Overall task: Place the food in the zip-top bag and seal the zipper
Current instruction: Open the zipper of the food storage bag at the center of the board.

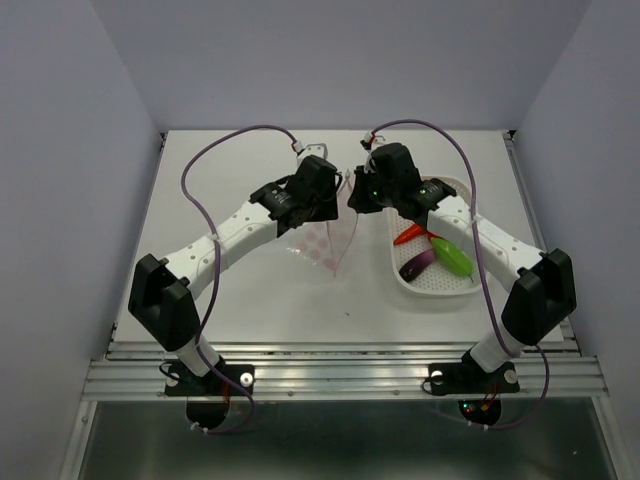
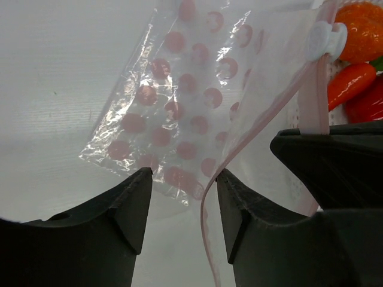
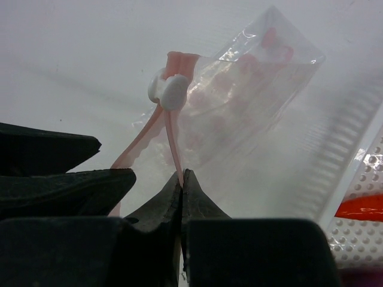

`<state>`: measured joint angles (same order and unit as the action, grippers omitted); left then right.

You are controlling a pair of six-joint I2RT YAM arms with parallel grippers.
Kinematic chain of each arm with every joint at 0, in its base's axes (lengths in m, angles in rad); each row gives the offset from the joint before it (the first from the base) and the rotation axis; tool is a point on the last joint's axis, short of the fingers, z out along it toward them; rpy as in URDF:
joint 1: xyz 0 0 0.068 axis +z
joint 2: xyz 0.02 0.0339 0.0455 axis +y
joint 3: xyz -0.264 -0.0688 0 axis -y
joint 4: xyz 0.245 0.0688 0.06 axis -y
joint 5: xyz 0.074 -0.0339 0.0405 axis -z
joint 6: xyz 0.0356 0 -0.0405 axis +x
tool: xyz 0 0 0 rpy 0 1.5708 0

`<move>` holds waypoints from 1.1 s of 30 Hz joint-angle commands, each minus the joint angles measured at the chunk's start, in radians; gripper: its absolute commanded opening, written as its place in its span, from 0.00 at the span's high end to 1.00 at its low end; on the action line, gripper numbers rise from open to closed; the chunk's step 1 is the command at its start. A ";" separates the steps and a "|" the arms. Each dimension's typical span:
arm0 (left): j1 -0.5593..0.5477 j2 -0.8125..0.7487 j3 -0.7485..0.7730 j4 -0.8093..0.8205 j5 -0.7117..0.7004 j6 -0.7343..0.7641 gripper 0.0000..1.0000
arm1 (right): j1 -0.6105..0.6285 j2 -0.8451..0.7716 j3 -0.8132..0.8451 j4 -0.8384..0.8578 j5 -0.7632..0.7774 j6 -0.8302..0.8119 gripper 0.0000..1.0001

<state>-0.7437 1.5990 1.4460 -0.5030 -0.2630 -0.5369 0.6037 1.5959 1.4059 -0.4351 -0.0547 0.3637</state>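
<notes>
The right gripper (image 3: 181, 186) is pinched fully closed on one pink lip of the zipper (image 3: 173, 143), just below the white slider (image 3: 170, 92). It holds up the mouth of the zip-top bag (image 3: 251, 89). The left gripper (image 2: 184, 206) is close beside it, fingers apart. The other pink lip runs through its gap near one finger (image 2: 239, 215), ungripped. The food lies apart in the white basket (image 1: 440, 291): red chili pepper, eggplant (image 1: 418, 265) and green pod (image 1: 453, 258).
</notes>
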 commanded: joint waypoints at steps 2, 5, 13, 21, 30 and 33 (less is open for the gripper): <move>0.001 -0.047 -0.035 0.078 0.071 0.038 0.41 | 0.008 -0.037 0.038 0.025 -0.036 0.015 0.99; 0.001 -0.044 -0.045 0.077 0.064 0.041 0.41 | 0.008 -0.047 0.039 0.026 -0.043 0.018 0.99; 0.001 -0.008 -0.024 0.012 0.002 0.008 0.89 | 0.008 -0.080 0.067 0.018 -0.060 -0.012 0.99; 0.030 -0.051 0.174 -0.262 -0.286 -0.032 1.00 | 0.008 -0.013 0.275 -0.174 0.309 -0.147 0.99; 0.118 -0.054 0.505 -0.422 -0.487 0.034 1.00 | 0.008 0.078 0.442 -0.217 0.631 -0.264 0.99; 0.119 -0.053 0.536 -0.414 -0.515 0.098 1.00 | 0.008 0.091 0.437 -0.199 0.657 -0.276 0.99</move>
<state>-0.6849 1.5902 1.9034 -0.7826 -0.5144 -0.5404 0.6796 1.6878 1.8225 -0.5636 0.3099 0.1593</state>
